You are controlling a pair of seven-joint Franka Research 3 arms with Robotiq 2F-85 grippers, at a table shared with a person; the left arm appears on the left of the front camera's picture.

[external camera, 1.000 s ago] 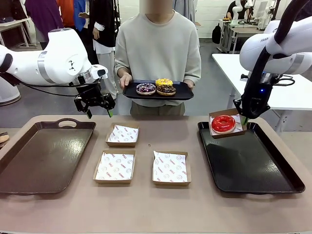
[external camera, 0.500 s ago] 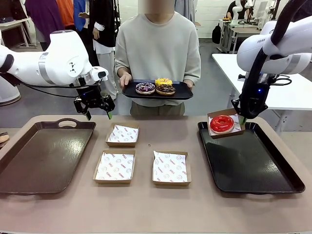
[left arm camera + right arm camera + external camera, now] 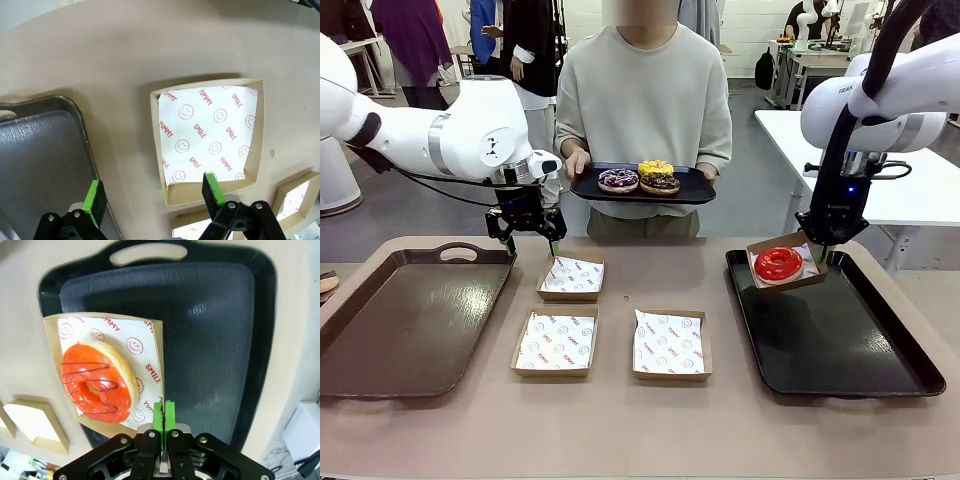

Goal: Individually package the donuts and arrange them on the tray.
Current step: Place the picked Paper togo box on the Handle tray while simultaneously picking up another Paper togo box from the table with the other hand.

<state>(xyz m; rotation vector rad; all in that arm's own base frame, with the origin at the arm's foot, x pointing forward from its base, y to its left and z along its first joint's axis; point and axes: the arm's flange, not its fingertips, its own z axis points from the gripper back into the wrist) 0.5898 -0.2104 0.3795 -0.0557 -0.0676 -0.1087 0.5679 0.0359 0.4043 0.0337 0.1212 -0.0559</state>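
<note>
Open lab hall, white worktable (image 3: 920, 200) to one side, cluttered benches (image 3: 810, 62) behind, people (image 3: 415, 40) standing about

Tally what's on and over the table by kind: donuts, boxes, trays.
Donuts: 4
Boxes: 4
Trays: 3
Total: 11

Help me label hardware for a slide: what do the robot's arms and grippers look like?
The left arm and right arm are glossy white rounded shells with black cables; the right arm carries grey lettering. The left gripper and right gripper are black, two-fingered, with green pads.
</note>
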